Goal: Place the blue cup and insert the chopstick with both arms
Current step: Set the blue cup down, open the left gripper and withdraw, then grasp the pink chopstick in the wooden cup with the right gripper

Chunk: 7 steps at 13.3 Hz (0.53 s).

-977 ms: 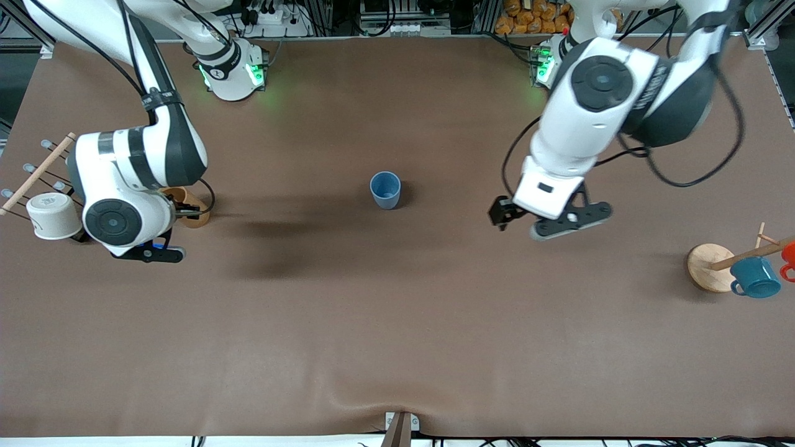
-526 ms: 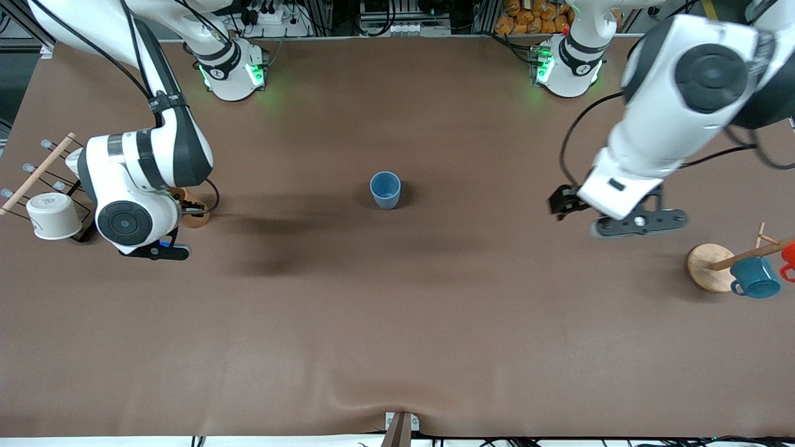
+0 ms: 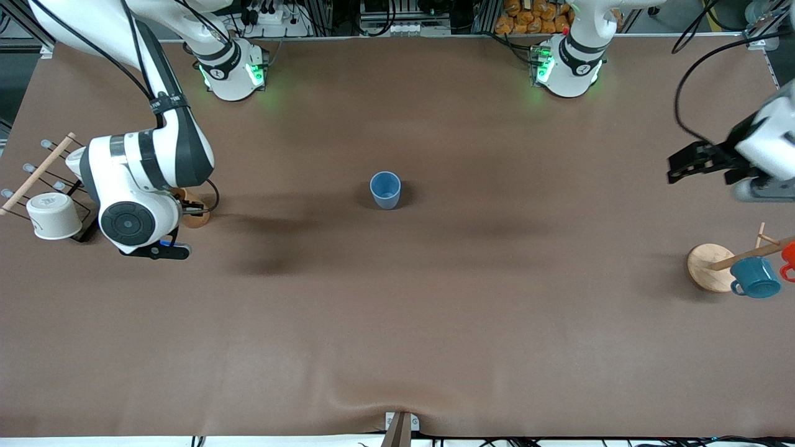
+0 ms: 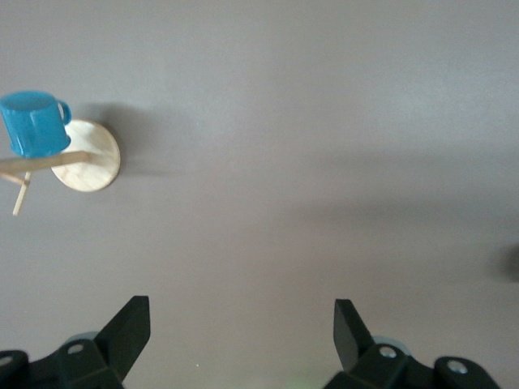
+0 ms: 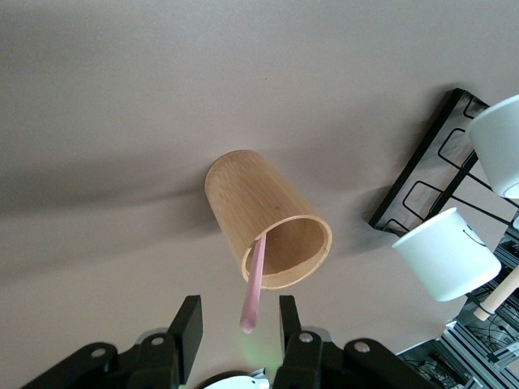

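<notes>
The blue cup stands upright in the middle of the table, with nothing in it and no gripper near it. The chopstick, thin and pink, leans out of a wooden holder cup at the right arm's end of the table. My right gripper is open around the chopstick's upper end, with a small gap on each side. In the front view the right wrist hides this spot beside the holder. My left gripper is wide open and empty, up over bare table at the left arm's end.
A wire rack with white cups stands beside the holder, at the table's edge. A mug tree with a round wooden base carries a teal mug and a red mug, below the left gripper in the front view.
The left arm has swung away from the middle of the table out to its own end. The right arm has shifted only slightly by the holder.
</notes>
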### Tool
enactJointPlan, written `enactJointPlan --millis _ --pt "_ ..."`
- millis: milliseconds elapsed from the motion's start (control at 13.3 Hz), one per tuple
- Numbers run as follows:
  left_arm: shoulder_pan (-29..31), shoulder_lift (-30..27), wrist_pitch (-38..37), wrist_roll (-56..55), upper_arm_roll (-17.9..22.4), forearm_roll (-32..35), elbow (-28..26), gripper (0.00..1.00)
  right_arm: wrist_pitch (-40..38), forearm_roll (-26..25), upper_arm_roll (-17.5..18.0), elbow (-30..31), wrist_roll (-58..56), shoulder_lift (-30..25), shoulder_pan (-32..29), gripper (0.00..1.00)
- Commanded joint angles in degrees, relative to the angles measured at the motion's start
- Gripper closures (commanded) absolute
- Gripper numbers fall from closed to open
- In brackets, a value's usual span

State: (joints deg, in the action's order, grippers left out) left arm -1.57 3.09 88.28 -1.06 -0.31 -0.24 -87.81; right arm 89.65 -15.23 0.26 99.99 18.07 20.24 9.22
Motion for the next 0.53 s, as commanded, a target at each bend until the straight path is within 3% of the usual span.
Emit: enactJointPlan --millis 0,451 --pt "-1.4 -5.0 2.1 0.2 1.5 -1.3 -6.3 0.00 0.7 -1.6 0.0 1.1 1.2 -0.5 0.3 0.63" --pt "-2.6 -6.1 1.2 -0.9 1.4 -0.6 -6.6 0.00 1.1 -1.7 0.0 1.2 0.7 -0.5 -0.1 0.73"
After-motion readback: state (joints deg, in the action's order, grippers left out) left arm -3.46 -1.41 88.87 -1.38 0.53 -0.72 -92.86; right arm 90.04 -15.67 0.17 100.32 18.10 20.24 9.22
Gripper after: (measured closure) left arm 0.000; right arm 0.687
